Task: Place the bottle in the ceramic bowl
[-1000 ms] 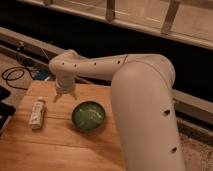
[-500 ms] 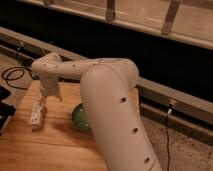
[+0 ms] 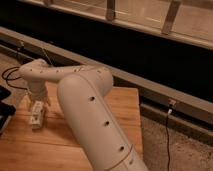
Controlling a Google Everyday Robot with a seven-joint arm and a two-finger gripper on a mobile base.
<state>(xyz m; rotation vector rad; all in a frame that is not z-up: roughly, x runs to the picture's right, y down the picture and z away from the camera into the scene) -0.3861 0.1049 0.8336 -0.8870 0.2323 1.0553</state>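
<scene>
The small white bottle [image 3: 35,118] lies on the wooden table [image 3: 30,150] near its left end. My gripper [image 3: 39,104] hangs at the end of the white arm [image 3: 85,100], right over the bottle's far end and very close to it or touching it. The arm sweeps from the bottom middle of the view up to the left and covers the middle of the table. The green ceramic bowl is hidden behind the arm.
A dark object [image 3: 4,107] sits at the table's left edge. Black cables [image 3: 10,75] loop on the floor behind the table. A grey ledge [image 3: 150,82] runs along the back, with a thin cable [image 3: 167,132] hanging from it over the gravelly floor to the right.
The arm has swung further left and lower. The gripper has moved from the bowl's side to over the bottle, and the arm now covers the bowl.
</scene>
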